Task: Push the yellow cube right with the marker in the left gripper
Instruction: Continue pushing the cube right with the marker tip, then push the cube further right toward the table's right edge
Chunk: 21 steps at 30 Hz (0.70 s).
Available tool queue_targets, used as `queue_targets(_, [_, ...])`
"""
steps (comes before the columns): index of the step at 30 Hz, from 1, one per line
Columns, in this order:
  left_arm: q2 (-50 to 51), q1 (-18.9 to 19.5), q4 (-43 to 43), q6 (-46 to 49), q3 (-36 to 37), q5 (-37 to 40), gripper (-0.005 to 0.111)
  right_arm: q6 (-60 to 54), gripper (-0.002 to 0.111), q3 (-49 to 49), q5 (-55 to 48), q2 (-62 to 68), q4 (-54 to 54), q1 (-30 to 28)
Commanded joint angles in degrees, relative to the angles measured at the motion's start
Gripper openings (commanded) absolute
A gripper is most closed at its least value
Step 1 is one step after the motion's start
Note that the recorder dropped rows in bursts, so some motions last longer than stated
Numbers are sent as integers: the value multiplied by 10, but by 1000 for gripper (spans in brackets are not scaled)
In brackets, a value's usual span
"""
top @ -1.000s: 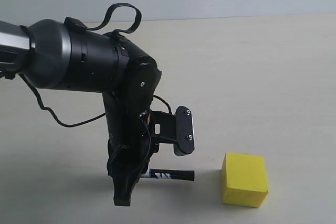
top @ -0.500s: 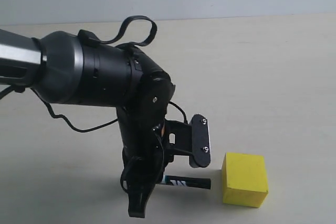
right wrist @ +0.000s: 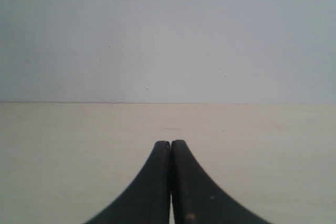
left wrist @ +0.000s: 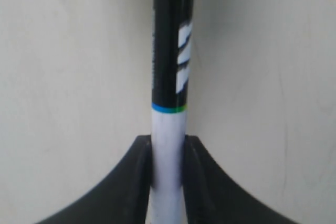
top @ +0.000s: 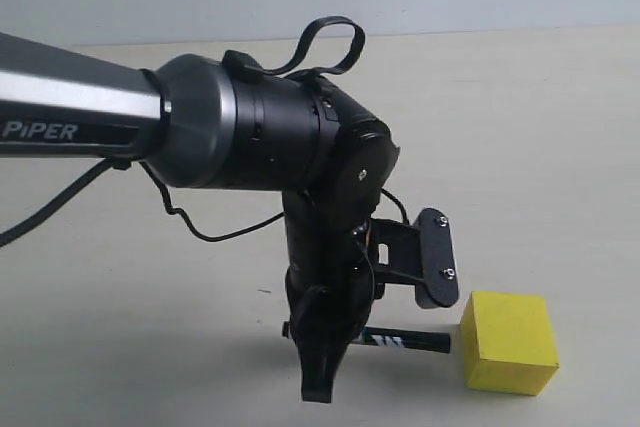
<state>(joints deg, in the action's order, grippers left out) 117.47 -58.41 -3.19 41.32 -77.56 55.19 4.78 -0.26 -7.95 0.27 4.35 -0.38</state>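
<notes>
Clamped on the marker (top: 405, 341), the left end effector (left wrist: 168, 156) has travelled right. The marker's tip is now just left of the yellow cube (top: 508, 342), pushed right along the near desk (top: 550, 147). The right end effector (right wrist: 170, 148) is closed.

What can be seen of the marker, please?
The marker is a slim pen: black upper half with a white logo, a thin blue-green ring, then a white barrel. The left claw pinches the white part. It lies about level, low over the table, and its black end stops just left of the yellow block.
</notes>
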Motion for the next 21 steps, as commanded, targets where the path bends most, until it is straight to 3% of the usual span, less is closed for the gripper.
queue_targets(1, [-1,27,2,-27,1,58,0,0,0,3,3,-3,1,0])
queue_targets(21, [-1,24,-6,-25,9,9,0,0,0,3,3,-3,1,0])
